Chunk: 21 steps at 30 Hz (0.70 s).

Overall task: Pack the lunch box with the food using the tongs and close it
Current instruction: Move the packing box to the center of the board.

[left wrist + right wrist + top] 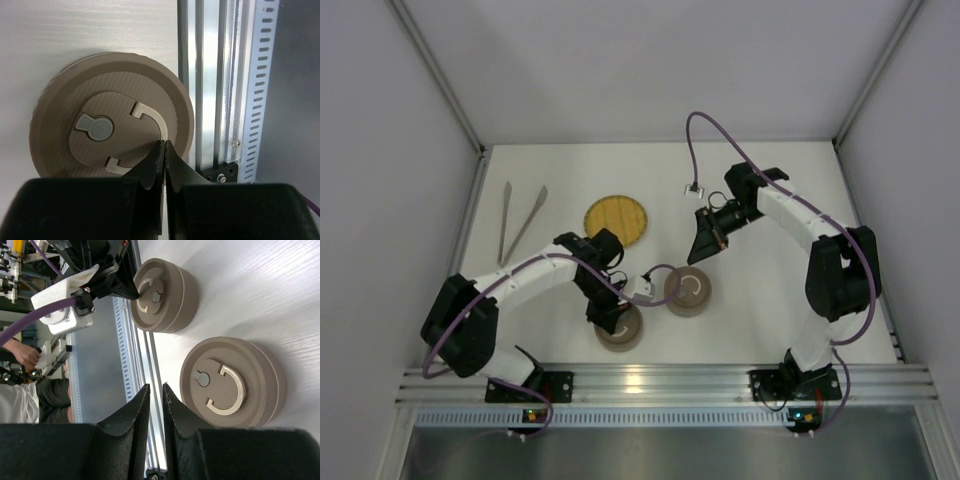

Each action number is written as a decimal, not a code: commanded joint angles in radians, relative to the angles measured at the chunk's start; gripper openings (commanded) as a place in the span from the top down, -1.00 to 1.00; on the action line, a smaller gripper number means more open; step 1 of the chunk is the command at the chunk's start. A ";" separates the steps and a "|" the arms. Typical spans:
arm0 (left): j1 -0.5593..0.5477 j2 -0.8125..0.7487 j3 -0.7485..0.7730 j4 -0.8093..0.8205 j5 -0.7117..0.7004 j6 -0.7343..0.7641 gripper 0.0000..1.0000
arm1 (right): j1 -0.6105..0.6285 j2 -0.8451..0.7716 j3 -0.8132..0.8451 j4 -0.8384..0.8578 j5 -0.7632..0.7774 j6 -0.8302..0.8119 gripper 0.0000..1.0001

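Two round taupe lunch box containers with white C-shaped lid handles stand near the front edge. One container [688,291] [260,375] sits beside the other [619,328] [100,85] [172,295]. My left gripper [607,312] [163,142] is shut, its tips resting on that second lid's handle [150,114]. My right gripper [705,245] [155,386] hovers behind the first container, its jaws a narrow gap apart with nothing between them. The tongs [520,222] lie at the back left. The food is out of view.
A round yellow woven plate [617,222] lies mid-table, behind the left arm. An aluminium rail [660,380] [215,75] runs along the near edge just beside the containers. Grey walls enclose the table on three sides. A purple cable [665,270] loops over the containers.
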 commanded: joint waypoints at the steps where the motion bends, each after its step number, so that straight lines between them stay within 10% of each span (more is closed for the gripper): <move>1: -0.034 -0.037 -0.049 0.102 -0.106 -0.005 0.94 | -0.011 -0.034 0.019 -0.035 -0.009 -0.028 0.68; 21: -0.059 -0.022 -0.091 0.421 -0.366 -0.148 0.74 | -0.014 -0.034 -0.047 0.026 0.046 0.025 0.57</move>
